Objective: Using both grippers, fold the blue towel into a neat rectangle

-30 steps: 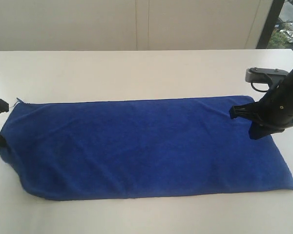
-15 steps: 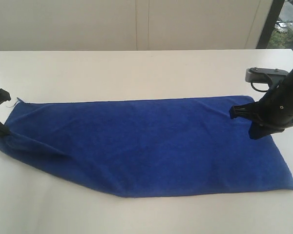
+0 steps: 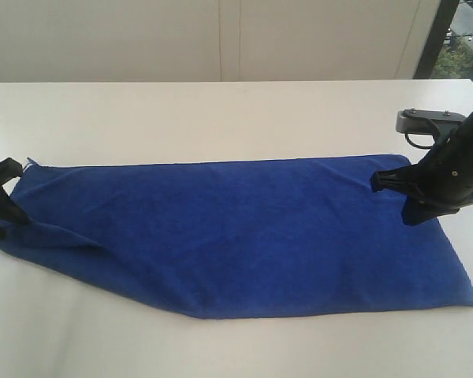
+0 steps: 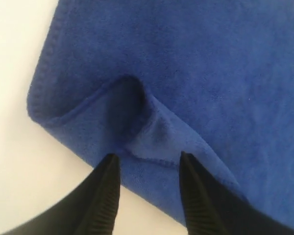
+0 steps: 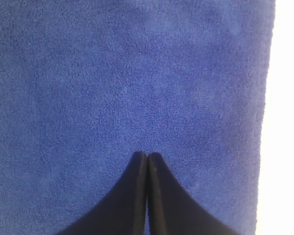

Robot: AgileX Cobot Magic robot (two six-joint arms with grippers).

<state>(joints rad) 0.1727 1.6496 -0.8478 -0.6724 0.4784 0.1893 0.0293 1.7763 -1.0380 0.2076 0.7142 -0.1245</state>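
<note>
White tabletop (image 3: 221,118) fills the room's foreground, with pale wall panels (image 3: 221,39) behind it and a dark window frame (image 3: 437,35) in the far right corner. Starting at the left gripper (image 4: 148,159): its two black ribbed fingers (image 4: 108,191) stand apart, with nothing clamped between them. They point at a rumpled bit of the blue towel (image 3: 244,228), where a stitched hem curls over into a small raised fold right ahead of the tips. From across the table, that gripper sits at the towel's left end, low to the surface and touching or just about touching the cloth. The right gripper (image 5: 147,156) has its fingers pressed tight together, tips meeting in a point just over the fuzzy blue nap. I can't see any cloth pinched between them. It hovers at the towel's far right corner, on a dark arm with a silver bracket (image 3: 430,118) carrying small screws. The towel itself lies lengthwise across the middle of the table, mostly flat. Its right end is square, but its near left corner is drawn in, so the near edge slants from the left gripper toward the middle. A thin pale thread (image 3: 29,162) sticks out at the far left corner.
</note>
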